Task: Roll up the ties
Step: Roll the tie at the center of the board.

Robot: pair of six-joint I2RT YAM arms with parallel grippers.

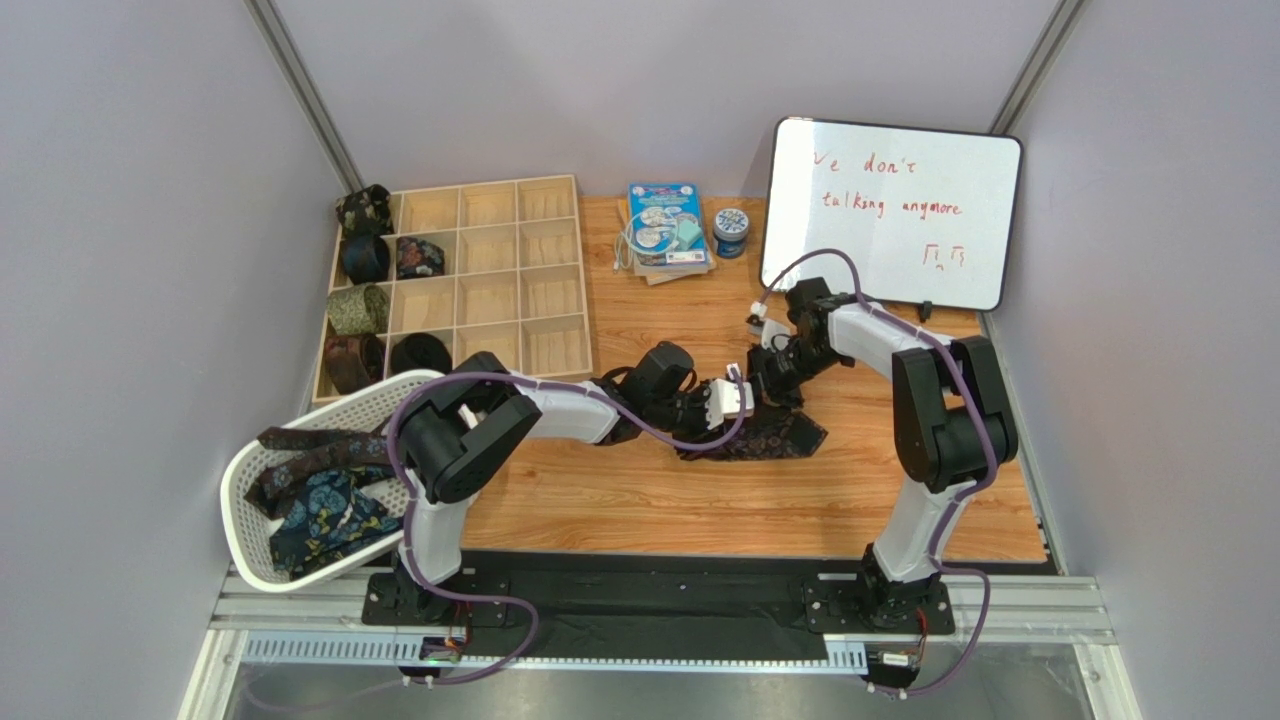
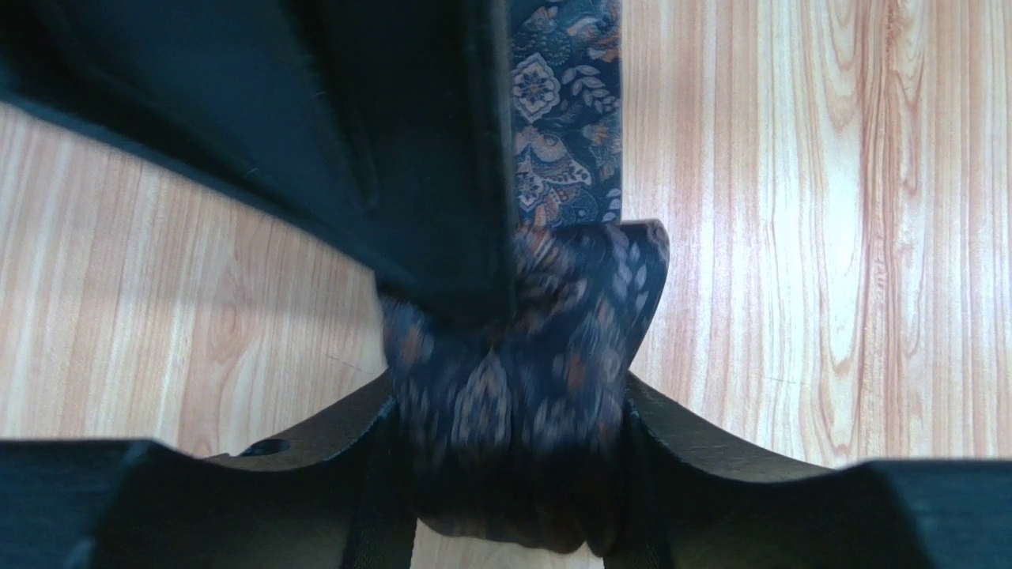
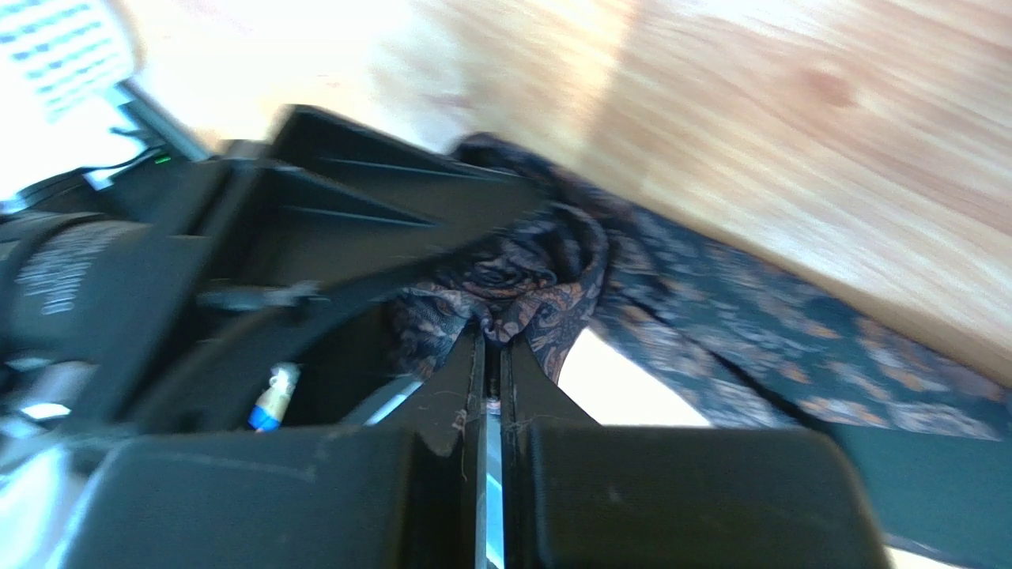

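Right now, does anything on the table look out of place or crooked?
The white mesh basket at the left sits tilted and seems to overhang the table edge, loose ties heaped inside, one draped over its rim. Otherwise nothing stands out: left claw is half open around the half-rolled tie mid-table, and right claw pinches it.

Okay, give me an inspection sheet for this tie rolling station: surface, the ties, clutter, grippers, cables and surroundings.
Surface: wooden table, no spills seen.
Job's things: patterned tie mid-table, partly bunched; rolled ties in the wooden tray, left compartments; loose ties in the white basket.
Clutter: blue packet, small jar and whiteboard at the back.
Grippers: left gripper half open around the patterned tie and right gripper shut on it, close together.
Cables: purple cables loop along both arms; no snag seen.
Surroundings: grey walls; nothing else seen.
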